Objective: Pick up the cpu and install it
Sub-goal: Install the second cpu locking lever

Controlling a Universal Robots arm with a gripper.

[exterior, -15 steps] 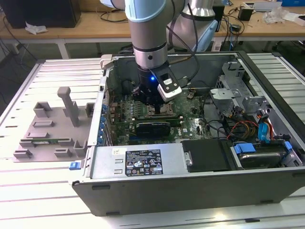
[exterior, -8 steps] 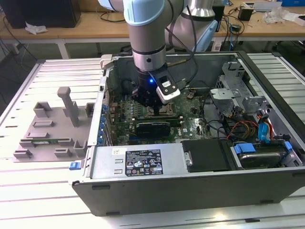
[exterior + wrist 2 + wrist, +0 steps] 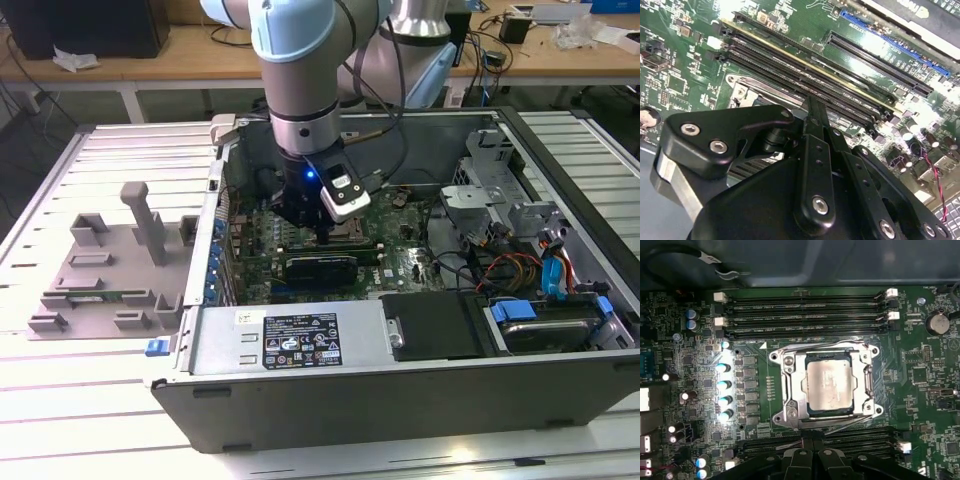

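In the first wrist view the cpu (image 3: 829,385) is a square chip with a silver-grey top. It lies flat inside the metal-framed socket (image 3: 785,390) on the green motherboard (image 3: 930,385). My gripper (image 3: 813,460) hangs beside the socket's edge, over the memory slots there, with its black fingers together and nothing between them. In the second wrist view the gripper (image 3: 812,107) points down at the board next to the socket's frame (image 3: 740,90). In the exterior view the gripper (image 3: 305,215) reaches down into the open computer case (image 3: 300,345), over the middle of the board.
Long black memory slots (image 3: 805,315) flank the socket. The case walls enclose the gripper. A drive cage (image 3: 500,190) and blue cables (image 3: 555,275) sit at the exterior view's right. A grey fixture tray (image 3: 110,270) lies on the table at that view's left.
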